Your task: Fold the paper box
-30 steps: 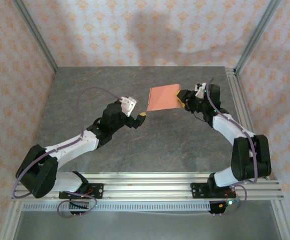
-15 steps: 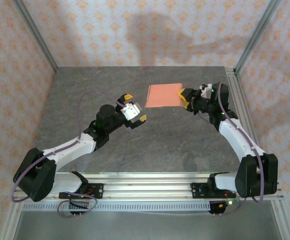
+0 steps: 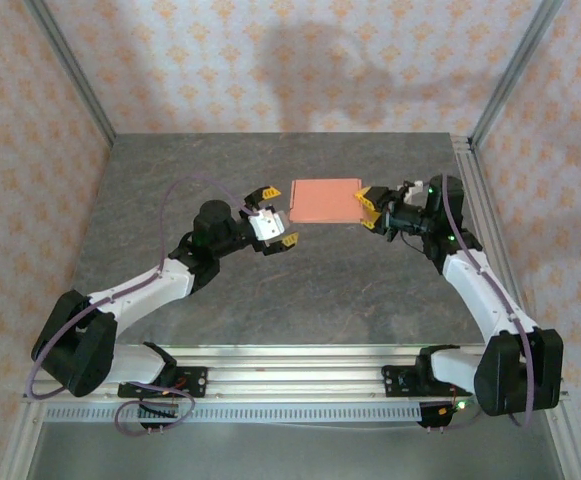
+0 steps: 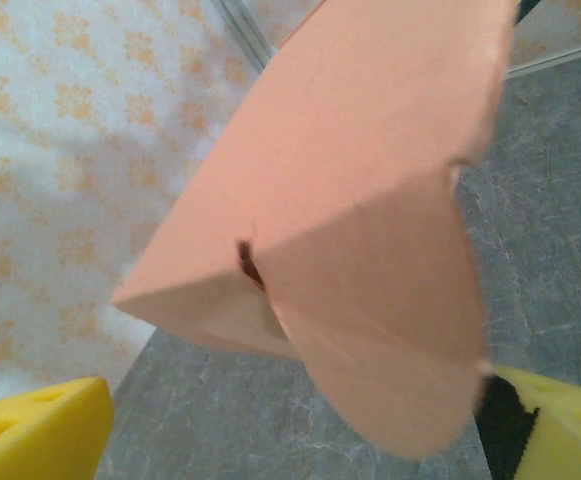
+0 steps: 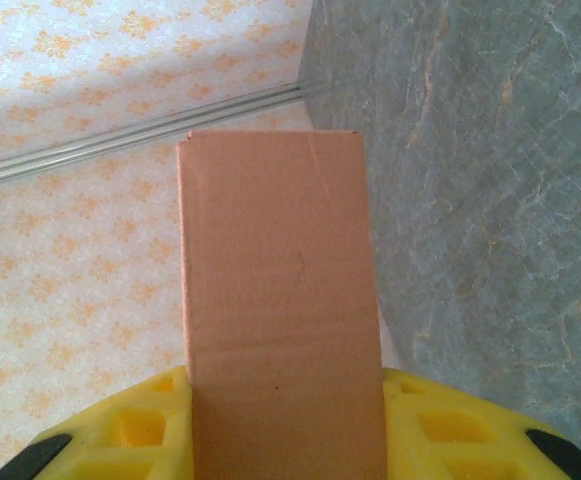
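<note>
One paper box [image 3: 325, 200], held at one end.
The right gripper [image 3: 370, 207] pinches that end; the left gripper [image 3: 277, 216] is spread wide just beside the other end.

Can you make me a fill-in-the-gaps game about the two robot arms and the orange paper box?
1. The paper box is pinched by the right tool, whose pads are coloured ___.
2. The left tool, beside the paper box, has its jaws ___.
3. The table under both arms is coloured ___.
Missing words: yellow, open, grey.
</note>
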You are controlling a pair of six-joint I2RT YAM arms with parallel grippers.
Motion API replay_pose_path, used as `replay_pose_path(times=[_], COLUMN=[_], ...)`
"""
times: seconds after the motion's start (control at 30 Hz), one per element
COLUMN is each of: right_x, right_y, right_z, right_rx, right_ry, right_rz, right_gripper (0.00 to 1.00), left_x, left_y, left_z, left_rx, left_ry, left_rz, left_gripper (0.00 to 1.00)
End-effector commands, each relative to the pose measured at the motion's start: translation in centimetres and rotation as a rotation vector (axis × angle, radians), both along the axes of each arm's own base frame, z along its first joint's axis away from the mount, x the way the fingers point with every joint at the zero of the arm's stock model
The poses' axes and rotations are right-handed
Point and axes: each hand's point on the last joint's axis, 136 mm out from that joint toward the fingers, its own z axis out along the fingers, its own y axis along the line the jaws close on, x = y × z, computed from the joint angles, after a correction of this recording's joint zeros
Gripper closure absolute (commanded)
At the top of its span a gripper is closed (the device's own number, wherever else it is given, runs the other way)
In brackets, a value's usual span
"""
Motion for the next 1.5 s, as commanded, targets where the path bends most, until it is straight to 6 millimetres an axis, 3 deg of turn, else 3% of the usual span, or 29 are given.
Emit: replay_pose_path(times=[0.0,0.33,0.67,0.87,1.47], right_x=[-1.4,-3.1,-3.3,-3.4,-3.2], right_y=[0.0,0.2,0.3,0.3,0.2], right_z=[-0.4,-1.5,-2.1,-2.0,-1.4], right_rx=[0.037,0.037,0.028,0.037,0.074], right_ry=[0.096,0.178,0.203,0.205,0.210], right_rz=[0.010,0.045,0.060,0.060,0.029], right_gripper=[0.67,0.67,0.68,0.68,0.64], left_x=[-0.4,-1.1,-3.0,-2.7,-2.9], left_y=[-0.2,-1.0,-2.4,-2.4,-2.1], left_z=[2.3,1.9,2.3,1.9,1.3], left_rx=[0.030,0.149,0.229,0.240,0.281], left_ry=[-0.080,-0.152,-0.220,-0.209,-0.204], left_rz=[-0.045,-0.107,-0.167,-0.160,-0.160], left_gripper=[0.07,0.17,0.33,0.43,0.58])
